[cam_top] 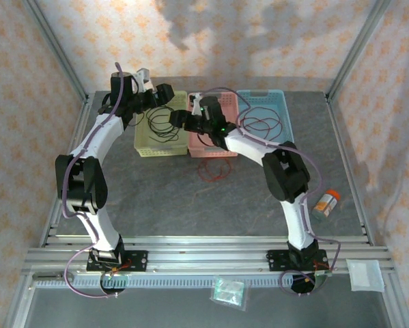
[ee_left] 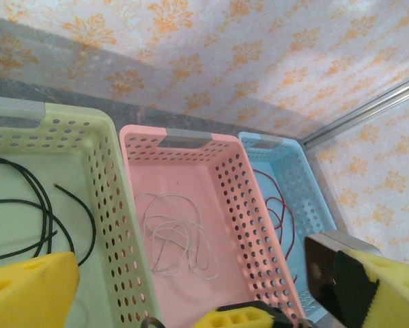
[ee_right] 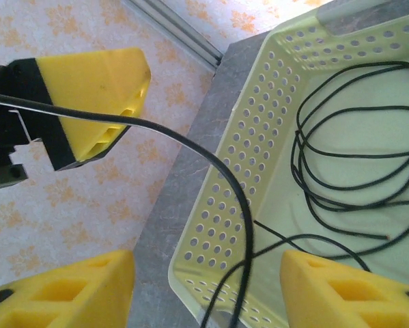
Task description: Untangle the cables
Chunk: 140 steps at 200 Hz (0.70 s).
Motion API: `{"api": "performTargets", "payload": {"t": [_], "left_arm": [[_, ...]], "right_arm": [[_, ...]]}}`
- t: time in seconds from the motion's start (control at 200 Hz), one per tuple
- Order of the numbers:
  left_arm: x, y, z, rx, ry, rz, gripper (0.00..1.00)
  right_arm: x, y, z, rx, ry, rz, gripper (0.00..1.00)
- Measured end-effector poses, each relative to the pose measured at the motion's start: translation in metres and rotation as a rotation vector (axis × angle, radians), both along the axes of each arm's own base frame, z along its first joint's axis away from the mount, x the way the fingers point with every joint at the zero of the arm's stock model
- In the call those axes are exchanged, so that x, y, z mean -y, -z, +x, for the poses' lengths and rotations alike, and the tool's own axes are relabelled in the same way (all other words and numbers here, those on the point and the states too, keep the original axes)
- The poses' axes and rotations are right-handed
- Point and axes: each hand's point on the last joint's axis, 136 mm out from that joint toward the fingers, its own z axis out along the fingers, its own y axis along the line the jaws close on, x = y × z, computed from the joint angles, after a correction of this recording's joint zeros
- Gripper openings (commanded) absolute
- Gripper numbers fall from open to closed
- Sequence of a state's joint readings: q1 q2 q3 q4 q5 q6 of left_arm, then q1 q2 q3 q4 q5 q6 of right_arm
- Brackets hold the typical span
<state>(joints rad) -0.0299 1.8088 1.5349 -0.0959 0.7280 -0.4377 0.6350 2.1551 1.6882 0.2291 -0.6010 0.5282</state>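
Sorting step, by the look of it: the black cable [ee_right: 354, 171] lies coiled in the green basket [ee_right: 238, 198], but one loose strand [ee_right: 211, 154] of it arcs up over the basket's rim and runs off the left edge of the right wrist view, so this cable is not fully in. A white cable [ee_left: 177, 232] sits in the pink basket [ee_left: 184, 140] and a dark red cable [ee_left: 279, 212] in the blue basket [ee_left: 296, 171]. One red cable [cam_top: 214, 171] lies loose on the bench [cam_top: 190, 205] in front of the pink basket. My read: the task is well along, and the drop of the black cable is the step in hand. The next move calls for getting that strand down inside the rim without dragging the coil out, then going for the red one on the bench. The right claw [ee_right: 207, 273] hangs over the green basket's right side with its fingers apart. The strand passes down between them and is not pinched as far as I can see. The left claw [ee_left: 190, 266] hovers over the green basket's far side, spread wide, and holds nothing visible. The strand crosses in front of one of its yellow fingers [ee_right: 95, 96]; I cannot tell whether it touches.
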Motion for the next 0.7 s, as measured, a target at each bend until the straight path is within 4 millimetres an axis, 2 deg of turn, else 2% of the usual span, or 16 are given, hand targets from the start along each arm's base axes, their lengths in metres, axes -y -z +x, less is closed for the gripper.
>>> {"api": "performTargets", "payload": {"t": [0.125,0.24,0.456,0.541,0.701], "left_arm": [[0.001,-0.003,0.001,0.008,-0.001,-0.011,0.96],[0.001,-0.004,0.001,0.010,0.002,-0.012,0.96],[-0.001,-0.006,0.000,0.013,0.007,-0.017,0.96],[-0.004,-0.008,-0.002,0.017,0.001,-0.019,0.96],[-0.010,-0.017,-0.009,0.024,-0.007,-0.055,0.99]], "right_arm": [[-0.016,0.002,0.005,-0.014,0.002,-0.016,0.55],[-0.021,0.012,0.005,-0.047,0.016,-0.042,0.51],[-0.016,0.030,0.011,-0.096,0.060,-0.078,0.21],[-0.014,0.032,0.012,-0.093,0.065,-0.090,0.00],[-0.011,0.037,0.015,-0.111,0.097,-0.103,0.00]]}}
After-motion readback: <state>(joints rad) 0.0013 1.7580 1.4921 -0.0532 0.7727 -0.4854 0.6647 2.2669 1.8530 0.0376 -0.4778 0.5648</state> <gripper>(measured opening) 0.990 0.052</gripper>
